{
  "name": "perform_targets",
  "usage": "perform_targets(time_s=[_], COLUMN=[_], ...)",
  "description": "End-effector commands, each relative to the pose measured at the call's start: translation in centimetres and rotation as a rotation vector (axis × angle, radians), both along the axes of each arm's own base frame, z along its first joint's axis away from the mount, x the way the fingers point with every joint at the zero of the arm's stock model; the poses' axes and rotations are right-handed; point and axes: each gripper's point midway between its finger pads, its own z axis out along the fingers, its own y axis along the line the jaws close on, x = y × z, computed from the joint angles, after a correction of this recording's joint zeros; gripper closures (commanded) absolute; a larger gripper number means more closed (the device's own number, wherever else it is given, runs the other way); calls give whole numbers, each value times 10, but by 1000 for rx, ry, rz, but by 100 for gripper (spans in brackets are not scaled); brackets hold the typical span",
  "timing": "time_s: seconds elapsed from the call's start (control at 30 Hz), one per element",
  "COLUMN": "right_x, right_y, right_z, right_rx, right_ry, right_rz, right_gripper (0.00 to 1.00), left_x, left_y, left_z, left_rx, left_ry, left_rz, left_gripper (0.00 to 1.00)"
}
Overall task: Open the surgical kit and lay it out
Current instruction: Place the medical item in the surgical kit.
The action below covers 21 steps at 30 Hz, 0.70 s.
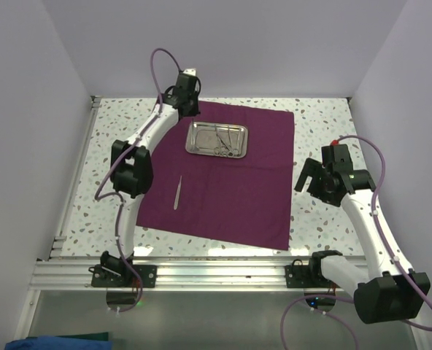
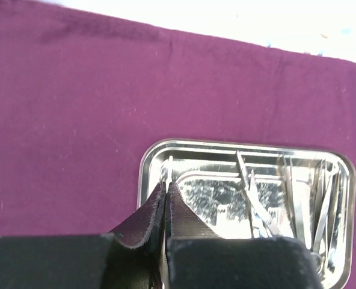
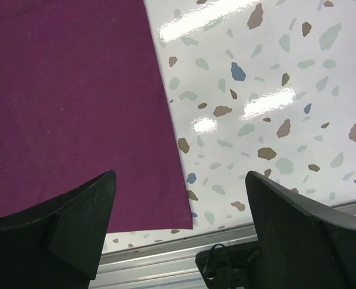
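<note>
Cloth wrap: one, dark purple cloth wrap, spread flat on the speckled table.
Steel tray: one steel tray, on the 12 o'clock part of the cloth wrap.
Tweezers: one pair of tweezers lying alone on the cloth, at 7 o'clock from the tray, well apart from it.
Instruments: several thin silver instruments overlapping in the tray; no exact count possible.
Left gripper: left gripper has its jaws pressed together over the tray's 9 o'clock end. A bright sliver shows at the tips; I cannot tell whether it is gripped.
Right gripper: right gripper is spread wide and holds nothing, above the cloth's 3 o'clock edge.
Left wrist only: the tray's contents close up.
Right wrist and top external: the cloth's corner near the metal rail.
</note>
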Motion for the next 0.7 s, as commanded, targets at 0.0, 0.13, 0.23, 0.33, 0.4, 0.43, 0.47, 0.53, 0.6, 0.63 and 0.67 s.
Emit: perform_targets(time_s=[0.0,0.13,0.23,0.33,0.4,0.43,0.47,0.53,0.6,0.63,0.67], right_x=[5,6,7,9,9,10,10,10,10,10,10], right_y=[6,6,8,10,12,13,14,16,16,16,16], right_z=[8,10,10,8,6,6,5,2,0,0,-1], right_rx=[22,25,30,42,53,57,60,70,69,70,70], right_ry=[-51,-57,-58,-53,-51,-53,-50,-46,-41,-40,-40], right_rz=[30,35,39,44,47,49,51,55,57,57,57], right_gripper=[7,7,7,7,7,7,7,7,7,7,7], left_x=[-11,-36,-67,-104,-123,-142,-149,-173,-191,-197,-200], left_y=[6,16,24,33,38,41,42,43,45,43,44], left_z=[39,33,27,19,28,8,6,-3,-11,-14,-18], left_rx=[-4,24,31,27,19,24,20,15,14,14,13], left_ry=[-46,-6,24,53,41,92,95,122,140,149,157], left_rz=[-2,-17,-39,-55,-59,-72,-75,-94,-105,-112,-112], left_gripper=[100,100,100,100,100,100,100,100,100,100,100])
